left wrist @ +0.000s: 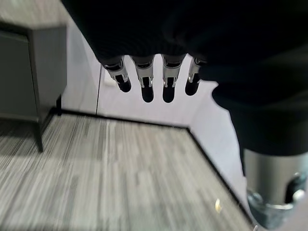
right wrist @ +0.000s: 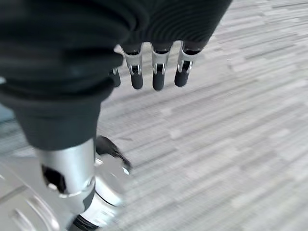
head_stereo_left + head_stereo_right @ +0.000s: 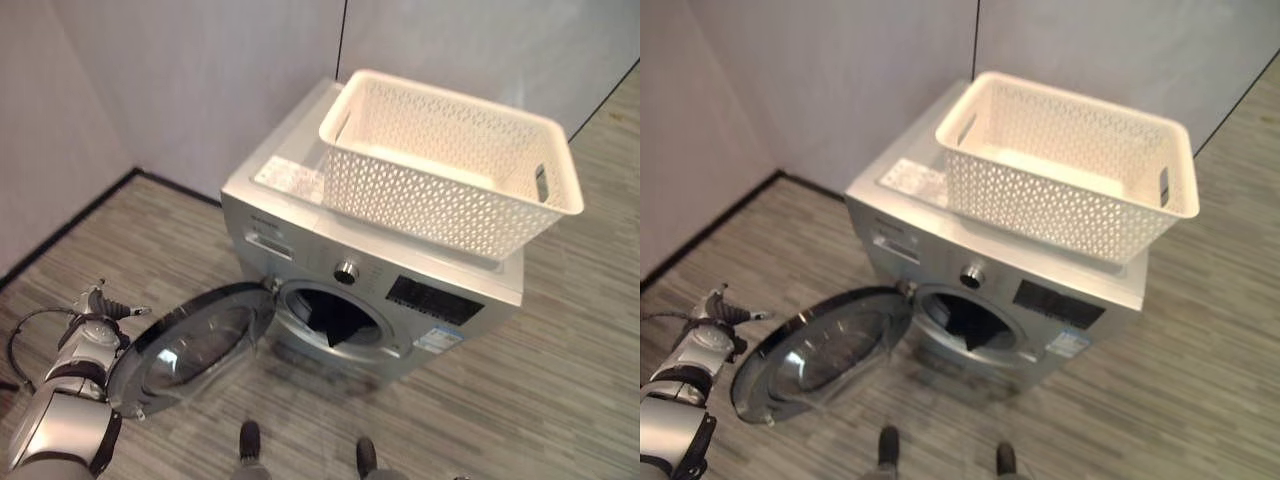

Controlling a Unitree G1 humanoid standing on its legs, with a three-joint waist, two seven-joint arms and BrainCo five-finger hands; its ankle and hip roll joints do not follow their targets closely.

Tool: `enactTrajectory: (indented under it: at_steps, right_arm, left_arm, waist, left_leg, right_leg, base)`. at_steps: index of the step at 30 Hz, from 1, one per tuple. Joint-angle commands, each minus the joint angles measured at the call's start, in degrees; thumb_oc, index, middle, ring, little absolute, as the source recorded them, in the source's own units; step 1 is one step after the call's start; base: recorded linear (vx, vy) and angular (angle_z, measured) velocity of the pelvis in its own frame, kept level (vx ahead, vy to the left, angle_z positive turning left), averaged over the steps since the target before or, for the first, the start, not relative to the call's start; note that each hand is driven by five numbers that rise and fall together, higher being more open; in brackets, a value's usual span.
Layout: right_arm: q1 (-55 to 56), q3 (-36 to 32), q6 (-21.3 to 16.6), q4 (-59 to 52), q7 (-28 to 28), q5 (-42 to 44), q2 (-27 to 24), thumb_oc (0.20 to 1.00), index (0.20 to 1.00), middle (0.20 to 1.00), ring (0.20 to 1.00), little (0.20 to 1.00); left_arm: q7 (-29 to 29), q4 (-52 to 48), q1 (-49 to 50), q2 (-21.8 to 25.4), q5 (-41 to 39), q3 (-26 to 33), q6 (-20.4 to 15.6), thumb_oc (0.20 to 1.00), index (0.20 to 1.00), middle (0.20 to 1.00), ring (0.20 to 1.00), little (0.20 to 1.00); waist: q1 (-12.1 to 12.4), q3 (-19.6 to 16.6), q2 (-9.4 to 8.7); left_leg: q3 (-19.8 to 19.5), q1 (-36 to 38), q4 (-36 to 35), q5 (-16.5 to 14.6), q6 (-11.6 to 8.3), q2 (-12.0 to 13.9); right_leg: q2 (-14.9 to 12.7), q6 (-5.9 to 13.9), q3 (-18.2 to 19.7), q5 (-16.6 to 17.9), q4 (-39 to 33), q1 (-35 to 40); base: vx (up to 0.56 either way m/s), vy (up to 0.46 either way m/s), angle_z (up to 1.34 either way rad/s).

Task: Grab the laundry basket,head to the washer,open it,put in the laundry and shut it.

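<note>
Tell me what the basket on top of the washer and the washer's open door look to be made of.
The laundry basket looks like moulded cream plastic, matte: thin walls pierced by a regular lattice of small holes, with cut-out handles. The washer door seems a glossy black ring, probably plastic, around a dark, glossy see-through pane, glass or clear plastic; reflections show on it.

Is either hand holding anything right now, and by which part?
Nothing is held. The left hand and right hand both have straight fingers over bare floor; the basket sits on the washer.

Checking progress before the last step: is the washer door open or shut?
Open. The washer door is swung wide to the robot's left, exposing the dark drum opening, beside the left hand.
</note>
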Motion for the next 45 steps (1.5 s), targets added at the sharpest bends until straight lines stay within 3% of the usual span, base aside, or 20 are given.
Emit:
enactTrajectory:
  at_steps: [1, 4, 9, 15, 22, 23, 24, 27, 29, 30, 31, 33, 34, 35, 37, 38, 39, 42, 45]
  right_arm:
    - [-3.0, 0.9, -1.0, -2.4, -1.1, 2.4, -2.0, 1.000, 1.000, 1.000, 1.000, 1.000]
    - [-4.7, 1.3, -1.6, -5.5, -1.9, 3.4, -3.1, 1.000, 1.000, 1.000, 1.000, 1.000]
    - [-5.7, 1.7, -1.5, -7.8, -2.1, 3.3, -3.7, 1.000, 1.000, 1.000, 1.000, 1.000]
    - [-5.7, 2.0, -2.7, -21.3, -2.1, 2.9, -7.1, 1.000, 1.000, 1.000, 1.000, 1.000]
    - [-2.8, 0.8, -3.7, -35.9, -0.3, 4.5, -12.3, 1.000, 1.000, 1.000, 1.000, 1.000]
    - [-2.6, -0.6, -4.3, -38.6, -0.8, 5.3, -13.9, 1.000, 1.000, 1.000, 1.000, 1.000]
    - [-2.2, -1.3, -4.5, -38.8, -1.1, 5.4, -14.5, 1.000, 1.000, 1.000, 1.000, 1.000]
    - [-0.4, -3.5, -5.1, -40.4, -1.5, 5.4, -16.4, 1.000, 1.000, 1.000, 1.000, 1.000]
    - [2.7, -5.4, -5.0, -42.1, -0.9, 5.1, -18.4, 1.000, 1.000, 1.000, 1.000, 1.000]
    - [6.7, -8.9, -5.1, -43.8, -1.1, 5.1, -20.7, 1.000, 1.000, 1.000, 1.000, 1.000]
    - [6.8, -9.0, -5.1, -43.9, -1.0, 5.1, -20.7, 1.000, 1.000, 1.000, 1.000, 1.000]
    - [10.9, -12.6, -5.0, -42.8, -0.6, 4.6, -23.2, 1.000, 1.000, 1.000, 1.000, 1.000]
    - [12.9, -14.3, -4.6, -40.8, 0.0, 3.8, -23.3, 1.000, 1.000, 1.000, 1.000, 1.000]
    - [12.9, -14.3, -4.6, -40.9, 0.0, 3.8, -23.3, 1.000, 1.000, 1.000, 1.000, 1.000]
    - [14.8, -15.8, -3.7, -37.8, 0.7, 2.5, -22.7, 1.000, 1.000, 1.000, 1.000, 1.000]
    - [14.8, -15.9, -3.7, -37.8, 0.6, 2.5, -22.7, 1.000, 1.000, 1.000, 1.000, 1.000]
    - [16.2, -18.2, -3.1, -34.1, 0.9, 2.3, -21.7, 1.000, 1.000, 1.000, 1.000, 1.000]
    - [17.5, -19.9, -3.1, -34.6, 1.2, 2.5, -21.4, 1.000, 1.000, 1.000, 1.000, 1.000]
    - [17.7, -20.5, -3.7, -36.7, 1.0, 3.4, -20.4, 1.000, 1.000, 1.000, 1.000, 1.000]
  left_arm:
    - [1.2, 3.1, -8.8, 1.7, -2.4, -0.4, -1.3, 1.000, 1.000, 1.000, 1.000, 1.000]
    - [1.0, 5.0, -11.0, -0.2, -7.4, -0.4, -1.8, 1.000, 1.000, 1.000, 1.000, 1.000]
    - [-0.6, 5.8, -11.4, -2.0, -8.3, -1.7, -1.5, 1.000, 1.000, 1.000, 1.000, 1.000]
    - [0.3, 4.4, -11.8, -3.1, -8.5, -1.8, -1.6, 1.000, 1.000, 1.000, 1.000, 1.000]
    - [0.0, -3.5, -6.4, -5.2, -10.6, -1.0, -1.9, 1.000, 1.000, 1.000, 1.000, 1.000]
    - [0.0, -5.1, -5.2, -5.6, -11.8, -0.4, -2.1, 1.000, 1.000, 1.000, 1.000, 1.000]
    - [0.1, -5.7, -5.2, -5.6, -12.0, -0.5, -2.1, 1.000, 1.000, 1.000, 1.000, 1.000]
    - [0.3, -6.7, -4.7, -5.9, -11.9, -0.5, -2.5, 1.000, 1.000, 1.000, 1.000, 1.000]
    - [-0.4, -7.5, -3.9, -5.4, -11.6, 0.1, -2.5, 1.000, 1.000, 1.000, 1.000, 1.000]
    - [-0.5, -7.4, -3.2, -4.9, -10.5, 0.6, -2.3, 1.000, 1.000, 1.000, 1.000, 1.000]
    - [-0.5, -7.5, -3.2, -5.0, -10.5, 0.6, -2.3, 1.000, 1.000, 1.000, 1.000, 1.000]
    - [-1.0, -6.9, -3.0, -3.6, -9.9, 1.3, -2.2, 1.000, 1.000, 1.000, 1.000, 1.000]
    - [-1.3, -6.5, -2.7, -3.4, -9.4, 2.0, -2.1, 1.000, 1.000, 1.000, 1.000, 1.000]
    - [-1.3, -6.6, -2.7, -3.5, -9.4, 2.0, -2.1, 1.000, 1.000, 1.000, 1.000, 1.000]
    - [-1.6, -6.7, -1.8, -3.9, -8.8, 2.3, -2.3, 1.000, 1.000, 1.000, 1.000, 1.000]
    - [-1.6, -6.7, -1.8, -3.9, -8.7, 2.3, -2.3, 1.000, 1.000, 1.000, 1.000, 1.000]
    - [-1.4, -6.6, -1.5, -6.6, -8.3, 1.6, -2.5, 1.000, 1.000, 1.000, 1.000, 1.000]
    - [-1.7, -6.4, -1.4, -7.6, -8.2, 0.9, -2.7, 1.000, 1.000, 1.000, 1.000, 1.000]
    - [-1.4, -7.2, -1.6, -9.2, -8.5, 0.4, -3.2, 1.000, 1.000, 1.000, 1.000, 1.000]
  waist:
    - [-0.7, 4.2, -1.03]
    - [-1.6, 6.0, -1.41]
    - [-2.3, 6.6, -1.31]
    - [-2.9, 7.6, -0.88]
    - [-2.3, 7.5, -0.23]
    - [-1.9, 7.3, -0.09]
    - [-2.0, 7.2, 0.07]
    - [-2.8, 6.4, -0.81]
    - [-3.7, 5.4, -2.12]
    - [-5.1, 5.1, -3.59]
    - [-5.1, 5.1, -3.52]
    - [-7.3, 4.4, -4.53]
    - [-8.4, 4.1, -3.90]
    - [-8.3, 4.2, -3.85]
    - [-9.7, 3.5, -2.07]
    - [-9.6, 3.5, -2.46]
    - [-12.6, 2.6, 1.04]
    - [-13.5, 1.3, 3.01]
    - [-14.0, 0.0, 4.47]
  left_leg:
    - [-0.1, 0.6, 1.7, -5.5, -0.04, 2.7]
    - [-0.5, -1.5, 0.5, -3.5, -0.80, 3.6]
    - [-0.4, -2.7, 0.4, -3.2, -1.09, 4.2]
    - [-0.3, -2.5, 0.4, -2.8, -1.56, 5.1]
    - [-1.6, -0.9, 0.5, -0.3, -2.60, 9.1]
    - [-3.8, -2.2, 0.4, 2.1, -3.40, 10.5]
    - [-4.8, -3.6, 0.4, 3.6, -4.05, 11.0]
    - [-2.9, -6.1, 0.4, 3.3, -3.78, 11.2]
    - [0.9, -3.1, 0.4, 0.9, -2.16, 10.8]
    - [4.1, 0.4, 6.2, -0.3, -1.47, 11.8]
    - [3.9, 0.2, 6.5, -0.5, -1.49, 11.8]
    - [4.9, 4.5, 15.2, -3.2, -1.44, 13.2]
    - [5.9, 9.6, 16.1, -4.2, -1.02, 13.4]
    - [6.0, 9.8, 16.0, -4.2, -1.03, 13.4]
    - [7.0, 15.9, 13.9, -5.6, -0.76, 12.1]
    - [7.4, 15.5, 13.7, -4.7, -0.52, 11.9]
    - [12.1, 19.6, 8.4, -7.2, -1.62, 11.1]
    - [14.8, 20.8, 3.8, -6.2, -2.79, 10.3]
    - [16.4, 20.5, 1.6, -7.4, -3.32, 9.0]
  right_leg:
    - [-3.7, 1.61, 0.4, -5.7, 7.3, -4.3]
    - [-2.4, 1.52, 0.7, -4.9, 8.0, -7.4]
    - [-1.9, 1.51, 0.5, -4.8, 8.3, -8.9]
    - [-0.3, 0.88, 1.0, -6.6, 11.8, -10.8]
    - [5.4, -2.91, 1.0, -12.8, 20.7, -12.3]
    - [8.4, -4.20, 0.5, -14.1, 21.9, -12.7]
    - [9.4, -4.63, -0.3, -14.4, 22.3, -13.2]
    - [10.0, -5.75, -1.8, -14.3, 21.5, -13.9]
    - [9.4, -5.82, -3.1, -13.4, 19.4, -14.1]
    - [8.9, -6.37, -4.4, -12.1, 17.1, -13.6]
    - [8.9, -6.38, -4.5, -12.1, 17.1, -13.6]
    - [8.8, -5.71, -5.0, -11.5, 15.2, -12.9]
    - [9.0, -4.90, -5.5, -10.7, 15.6, -13.8]
    - [9.1, -4.89, -5.5, -10.7, 15.7, -13.6]
    - [9.1, -4.13, -6.7, -10.1, 17.4, -15.9]
    - [9.0, -4.65, -6.8, -9.0, 17.1, -16.3]
    - [6.9, -3.26, -7.9, -9.5, 20.4, -19.6]
    - [5.5, -2.44, -8.3, -9.4, 22.5, -21.9]
    - [3.3, -1.38, -8.8, -7.8, 22.9, -23.6]
  base:
    - [-0.07, -0.028, -0.10]
    - [-0.03, -0.023, -0.02]
    - [0.01, -0.015, -0.02]
    - [0.00, -0.064, -0.01]
    - [-0.04, -0.254, -0.02]
    - [-0.12, -0.355, 0.03]
    - [-0.12, -0.354, 0.08]
    - [-0.17, -0.285, 0.34]
    - [-0.15, -0.215, 0.43]
    - [-0.16, -0.232, 0.44]
    - [-0.13, -0.240, 0.85]
    - [-0.09, -0.082, 0.83]
    - [-0.10, 0.021, 0.28]
    - [-0.10, 0.089, 0.21]
    - [-0.10, 0.092, 0.21]
    - [-0.19, 0.285, 0.22]
    - [-0.14, 0.233, 0.30]
    - [-0.08, 0.222, 0.58]
    - [-0.10, 0.144, 0.27]
